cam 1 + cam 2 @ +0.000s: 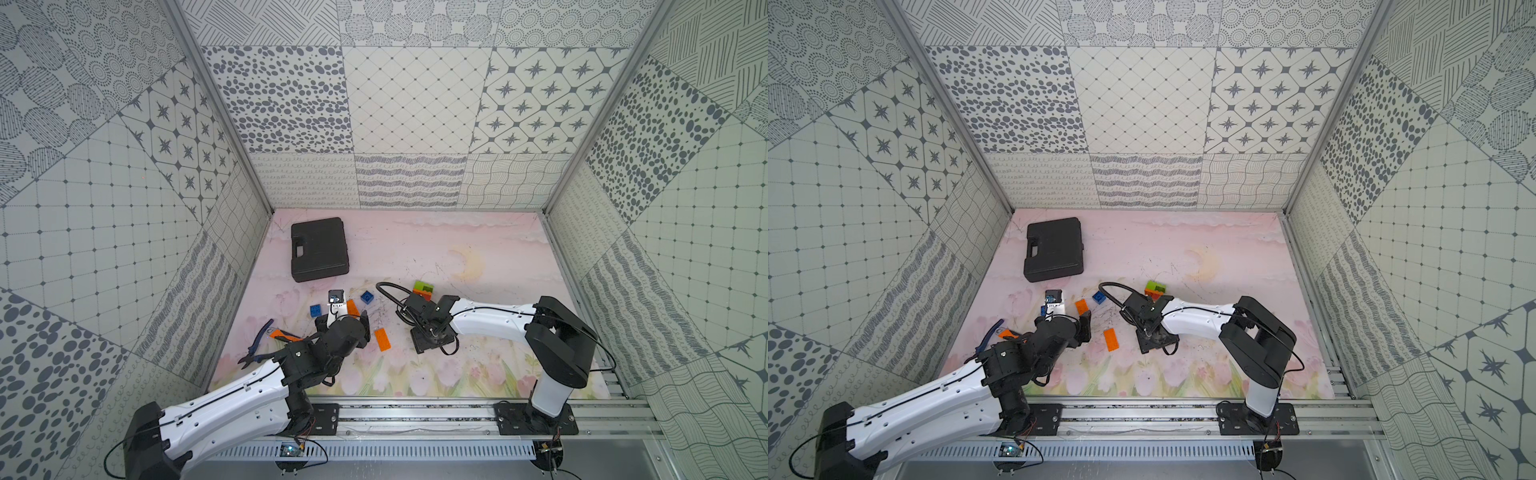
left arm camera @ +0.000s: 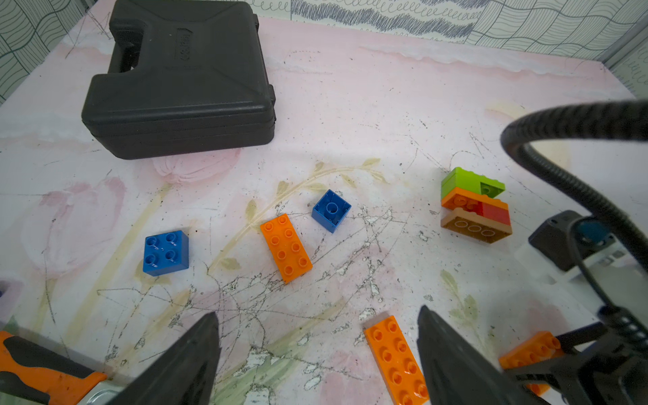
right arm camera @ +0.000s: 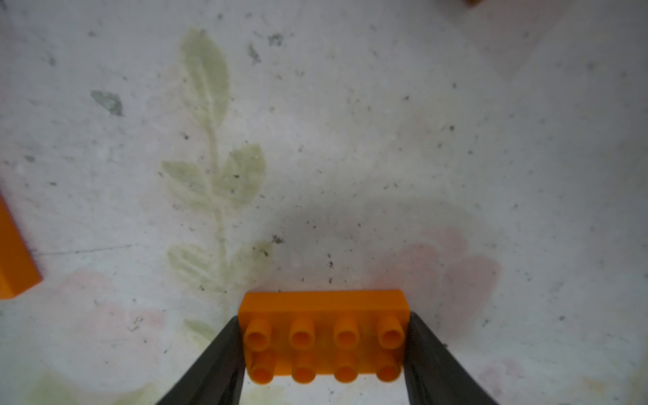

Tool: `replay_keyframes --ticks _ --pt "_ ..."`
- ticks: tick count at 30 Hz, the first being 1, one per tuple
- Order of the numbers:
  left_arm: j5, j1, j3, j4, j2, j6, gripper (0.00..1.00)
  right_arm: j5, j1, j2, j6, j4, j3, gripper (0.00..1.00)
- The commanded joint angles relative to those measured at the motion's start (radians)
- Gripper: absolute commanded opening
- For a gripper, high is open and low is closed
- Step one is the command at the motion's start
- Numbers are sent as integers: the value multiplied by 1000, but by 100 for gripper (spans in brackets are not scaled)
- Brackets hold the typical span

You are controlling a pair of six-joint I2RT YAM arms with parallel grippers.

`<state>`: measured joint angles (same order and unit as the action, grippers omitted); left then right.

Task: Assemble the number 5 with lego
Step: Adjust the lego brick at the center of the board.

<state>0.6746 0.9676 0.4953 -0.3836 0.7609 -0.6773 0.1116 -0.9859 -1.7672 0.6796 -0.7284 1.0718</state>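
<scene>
The lego here is light, stiff, hard plastic with smooth, rather slick walls. I judge the best hold is on two flat opposite faces, pads square to them and below the studs, since a brick pinched at a corner would likely twist out. The right hand (image 3: 324,326) has exactly that hold. Its fingers (image 3: 217,354) bear on the two short ends of an orange brick (image 3: 322,350), studs up, closed in to the brick's length. The brick sits right between the tips. Whether it rests on the table (image 3: 350,140) or hangs just off it I cannot tell, and in both top views this hand hides it. The left hand (image 2: 317,312) stands wide open and holds nothing. A second brick (image 2: 396,361), also orange, lies flat on the table between its fingers, close to one of them and apparently touched by neither. Farther out a third brick (image 2: 285,247) lies loose between a blue square (image 2: 165,252) and another blue square (image 2: 331,210), all apart from each other. The stack (image 2: 475,207) of green, orange, red and brown pieces is already joined and seems to lie on its side, near the right arm. Joining more will need a firm, straight push onto the studs. A black case (image 1: 319,249) sits well apart toward the back.
</scene>
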Motion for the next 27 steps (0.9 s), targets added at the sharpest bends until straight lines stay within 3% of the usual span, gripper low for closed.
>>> replay_keyframes --ticks 1,4,11,27 --pt "-7 -4 6 11 29 -46 91 3 5 30 176 -18 12 59" --pt "-10 -5 17 -2 55 -76 92 0 4 30 281 11 23 59" --pt "-10 -10 31 -14 104 -95 93 17 -5 -34 331 -30 71 64" --pt "-6 -16 23 -5 112 -87 93 17 -5 -87 247 -72 110 70"
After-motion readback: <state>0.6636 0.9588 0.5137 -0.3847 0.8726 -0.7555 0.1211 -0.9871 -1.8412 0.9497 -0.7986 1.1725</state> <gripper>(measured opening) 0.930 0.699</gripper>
